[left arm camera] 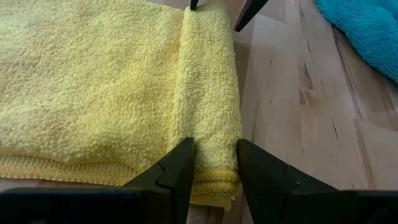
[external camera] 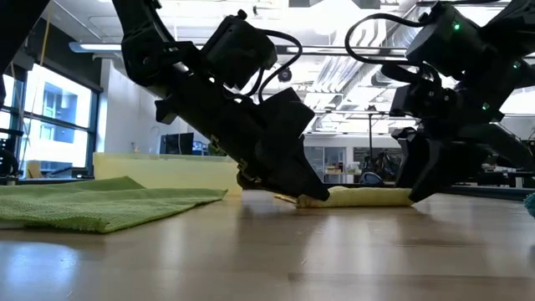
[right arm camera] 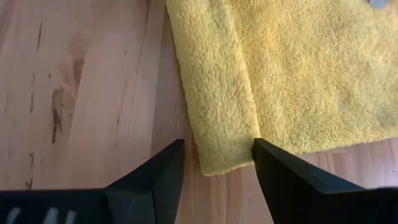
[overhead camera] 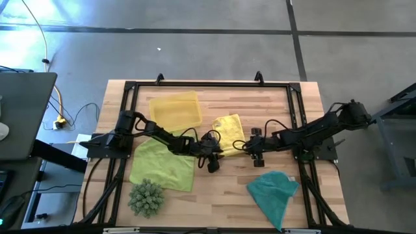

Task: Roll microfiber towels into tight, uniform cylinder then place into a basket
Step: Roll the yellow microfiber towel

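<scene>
At the left of the wooden table [overhead camera: 214,188] lies the lime green towel [overhead camera: 162,164], spread flat, with a spiky green ball [overhead camera: 146,197] at its near corner. Beyond it, toward the far edge, sits the yellow basket [overhead camera: 174,110], with nothing visible inside. In the middle the yellow towel [overhead camera: 229,133] lies on the wood just right of the basket, its near edge folded into a narrow roll. The left gripper [left arm camera: 216,171] is clamped on one end of that roll, a finger either side. The right gripper [right arm camera: 217,165] stands released, its fingers straddling the roll's other end without pinching it. At the near right lies the teal towel [overhead camera: 274,192], crumpled and well apart.
</scene>
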